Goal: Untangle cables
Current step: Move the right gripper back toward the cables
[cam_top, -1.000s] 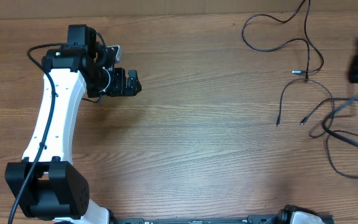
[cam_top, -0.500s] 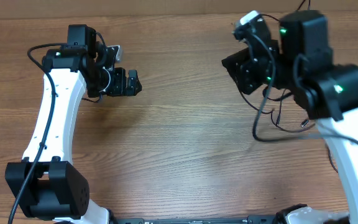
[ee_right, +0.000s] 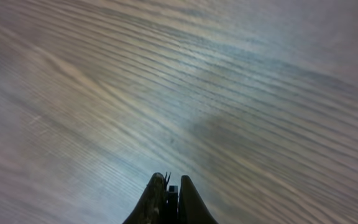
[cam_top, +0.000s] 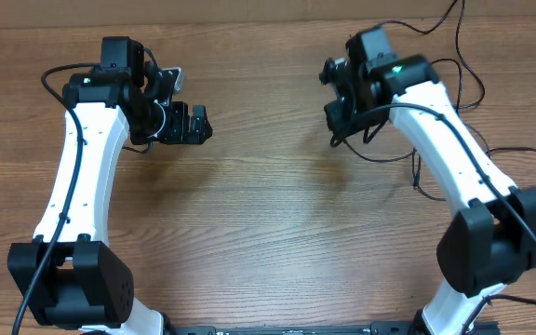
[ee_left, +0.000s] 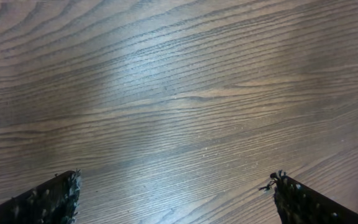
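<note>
Thin black cables lie tangled at the far right of the wooden table, partly hidden under my right arm. My right gripper is near the table's middle, shut on the small black plug end of one cable. That cable trails from the gripper back to the right toward the tangle. In the right wrist view the right gripper's fingertips pinch the plug above bare wood. My left gripper is open and empty at the left, and its fingers are spread wide over bare wood.
The wooden table runs the full width of the overhead view. The thicker black wires of the arms run along my left arm and right arm. More cable loops lie at the right edge.
My right arm has swung in from the right edge and moved left toward the table's middle, drawing a cable with it. The left arm has not moved.
</note>
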